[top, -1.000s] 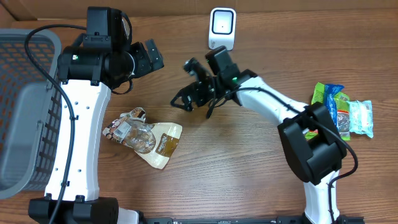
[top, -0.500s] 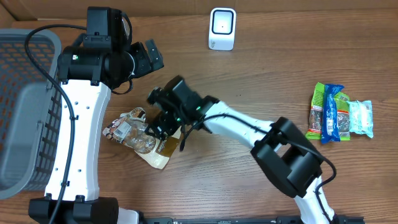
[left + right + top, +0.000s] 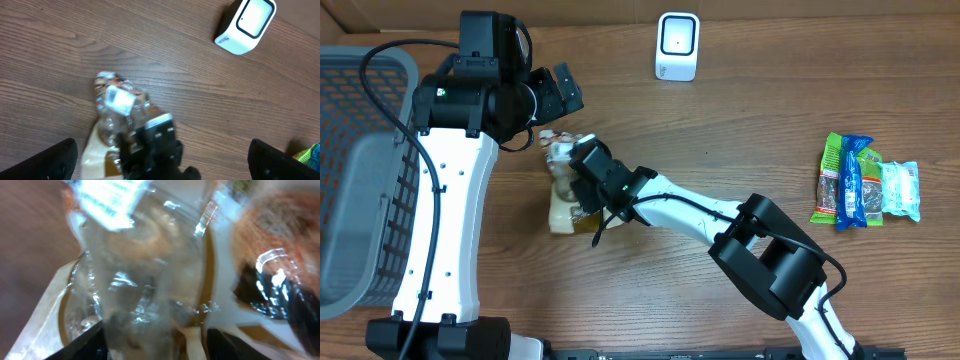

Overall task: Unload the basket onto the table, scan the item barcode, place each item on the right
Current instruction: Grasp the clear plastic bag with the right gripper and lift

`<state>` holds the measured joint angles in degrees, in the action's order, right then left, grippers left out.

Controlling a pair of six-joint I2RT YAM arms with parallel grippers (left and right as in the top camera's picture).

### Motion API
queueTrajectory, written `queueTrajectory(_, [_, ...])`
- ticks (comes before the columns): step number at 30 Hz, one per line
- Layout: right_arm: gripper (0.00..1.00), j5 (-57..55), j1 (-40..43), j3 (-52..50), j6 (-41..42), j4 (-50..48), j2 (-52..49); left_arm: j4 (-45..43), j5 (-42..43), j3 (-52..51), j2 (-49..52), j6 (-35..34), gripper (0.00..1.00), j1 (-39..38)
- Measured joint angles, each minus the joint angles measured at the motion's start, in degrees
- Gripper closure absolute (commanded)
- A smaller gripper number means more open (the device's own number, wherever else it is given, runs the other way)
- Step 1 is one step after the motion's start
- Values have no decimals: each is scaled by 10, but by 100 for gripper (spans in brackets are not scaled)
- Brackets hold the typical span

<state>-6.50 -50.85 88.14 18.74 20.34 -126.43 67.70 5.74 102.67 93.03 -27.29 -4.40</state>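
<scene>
plainly the right end effector (image 3: pixel 155 347) straddles the snack bag (image 3: pixel 560 212).

Bright, even light, soft shadows; the right wrist view is blurred, glare on the bag (image 3: pixel 150 270).

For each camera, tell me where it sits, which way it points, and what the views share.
Overhead: above the table, facing straight down; left arm, right arm, basket, scanner, snack bag.
Left wrist: on the left arm, facing down at the table; own fingers in lower corners.
Right wrist: close against the bag, blurred; own fingers along the bottom edge.
Shared: all three show the bag; overhead and left wrist show the scanner.
</scene>
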Motion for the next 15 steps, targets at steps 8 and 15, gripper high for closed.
queueTrajectory(8, [23, 18, 39, 27, 121, 153, 13, 0, 0, 0, 0, 0, 0, 0])
queueTrajectory(15, [15, 187, 122, 27, 137, 211, 20, 0, 0, 0, 0, 0, 0, 0])
